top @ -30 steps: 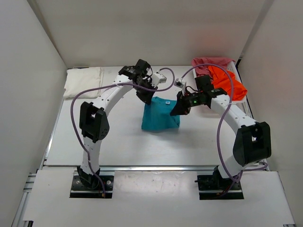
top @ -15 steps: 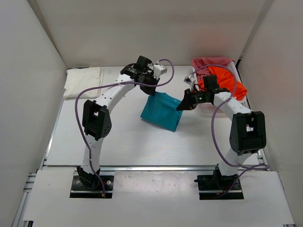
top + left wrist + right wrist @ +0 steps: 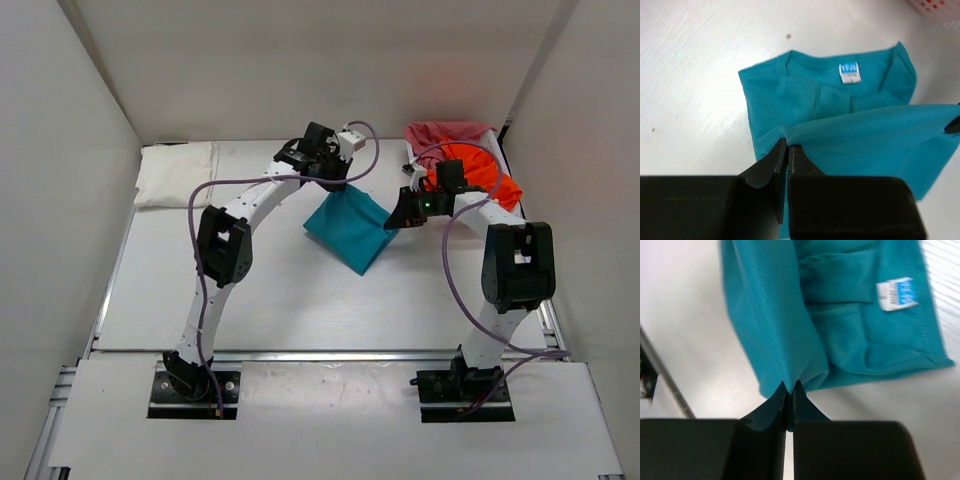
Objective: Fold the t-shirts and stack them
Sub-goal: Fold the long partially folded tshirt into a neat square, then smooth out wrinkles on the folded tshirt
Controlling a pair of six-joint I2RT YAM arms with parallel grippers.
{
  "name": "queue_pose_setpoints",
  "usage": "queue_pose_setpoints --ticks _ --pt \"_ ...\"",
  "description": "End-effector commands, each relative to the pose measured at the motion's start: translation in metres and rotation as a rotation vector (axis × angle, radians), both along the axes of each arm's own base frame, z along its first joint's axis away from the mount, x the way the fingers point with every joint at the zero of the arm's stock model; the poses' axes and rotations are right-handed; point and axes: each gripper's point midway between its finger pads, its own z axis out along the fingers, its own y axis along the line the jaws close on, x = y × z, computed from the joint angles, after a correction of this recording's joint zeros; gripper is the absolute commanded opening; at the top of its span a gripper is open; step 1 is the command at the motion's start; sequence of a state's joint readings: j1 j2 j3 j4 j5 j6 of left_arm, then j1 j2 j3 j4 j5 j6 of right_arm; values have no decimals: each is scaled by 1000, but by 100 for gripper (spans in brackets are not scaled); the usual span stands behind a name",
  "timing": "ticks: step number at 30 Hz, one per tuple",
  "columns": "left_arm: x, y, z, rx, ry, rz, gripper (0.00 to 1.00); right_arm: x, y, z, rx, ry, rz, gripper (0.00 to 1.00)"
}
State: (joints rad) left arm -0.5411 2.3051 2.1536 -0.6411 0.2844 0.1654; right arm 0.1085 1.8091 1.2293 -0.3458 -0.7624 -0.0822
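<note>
The teal-blue t-shirt (image 3: 348, 228) hangs folded between both grippers near the back middle of the table. My left gripper (image 3: 334, 185) is shut on its upper left edge, and the pinched cloth (image 3: 840, 135) shows just past the jaws. My right gripper (image 3: 396, 220) is shut on its right edge, with the teal cloth (image 3: 790, 340) bunched at the fingertips. The neck label (image 3: 849, 72) faces up on the lower layer. A white t-shirt (image 3: 176, 172) lies folded at the back left. The orange t-shirt (image 3: 478, 172) and the pinkish-red t-shirt (image 3: 445, 131) sit in the basket.
The white mesh basket (image 3: 512, 213) stands at the back right, close behind the right arm. White walls (image 3: 60, 150) close in the table on three sides. Purple cables (image 3: 455, 260) loop along both arms.
Both grippers have carried the teal-blue t-shirt toward the back and right, and it now hangs turned at an angle. The right arm has drawn in closer to the basket.
</note>
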Motion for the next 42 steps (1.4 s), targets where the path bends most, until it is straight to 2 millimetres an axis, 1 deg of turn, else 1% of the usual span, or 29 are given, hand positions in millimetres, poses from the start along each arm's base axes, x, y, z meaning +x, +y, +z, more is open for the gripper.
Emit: queue_pose_setpoints --ticks 1,2,3,4,5,6,7,8,9,10,11,12,13,14,15,16,17,18,19,22,23,27,30,35,36,38,39,40,42 --pt "28 -16 25 -65 -111 38 3 29 -19 -3 -91 2 -141 4" --pt "32 -21 21 -75 -117 40 14 38 -29 -7 -140 -1 -186 14" --pt "40 -22 30 -93 -140 50 21 42 -35 -10 -183 -7 -214 26" --pt "45 -28 33 -108 -149 54 37 51 -36 -5 -203 -31 -228 33" --pt "51 -27 25 -87 -152 78 53 60 -36 4 -209 -60 -235 44" --pt "56 -24 37 -85 -185 102 63 62 -36 5 -239 -71 -246 47" --pt "61 -16 34 -61 -200 124 67 69 -37 13 -262 -98 -267 48" --pt "64 -11 45 -68 -223 134 73 73 -35 22 -277 -127 -271 48" --pt "67 1 51 -67 -226 159 85 74 -36 24 -312 -136 -289 47" --pt "67 8 54 -66 -218 168 90 73 -38 23 -338 -133 -304 46" --pt "69 22 59 -63 -209 185 93 72 -33 36 -351 -174 -296 45" --pt "69 32 66 -71 -205 200 93 70 -29 35 -397 -190 -299 42" --pt "63 43 55 -52 -161 201 93 69 -33 38 -457 -215 -327 38" --pt "56 46 62 -55 -157 188 92 67 -39 41 -512 -238 -351 32" --pt "48 57 52 -34 -121 181 92 62 -34 44 -527 -258 -342 21" --pt "37 62 30 -2 -70 168 91 57 -24 41 -530 -276 -297 16" --pt "23 67 17 16 -26 148 91 50 -16 45 -512 -292 -258 8" --pt "17 67 18 10 -18 135 90 42 -6 44 -495 -293 -221 6" --pt "7 68 6 20 12 117 90 36 3 43 -471 -282 -192 1" --pt "-14 65 -16 25 87 73 89 23 17 25 -441 -191 -136 0" --pt "-17 62 -21 13 104 68 91 18 20 13 -446 -143 -121 0" --pt "-23 50 -32 -8 132 55 89 24 7 -25 -467 -26 -164 0" --pt "-28 53 -47 40 151 69 84 31 1 -41 -508 -34 -164 0" --pt "-52 69 -80 139 200 76 60 37 -2 -58 -554 -32 -169 0" --pt "-54 71 -82 139 200 74 58 43 -2 -59 -568 -48 -170 0" --pt "-69 76 -90 160 208 75 55 47 -6 -68 -597 -47 -171 0" --pt "-79 82 -101 174 235 83 55 48 -5 -68 -609 -56 -158 0" --pt "-80 82 -97 174 228 87 54 51 -5 -70 -608 -55 -158 0" --pt "-94 89 -107 188 265 105 54 58 -4 -72 -605 -67 -151 0"
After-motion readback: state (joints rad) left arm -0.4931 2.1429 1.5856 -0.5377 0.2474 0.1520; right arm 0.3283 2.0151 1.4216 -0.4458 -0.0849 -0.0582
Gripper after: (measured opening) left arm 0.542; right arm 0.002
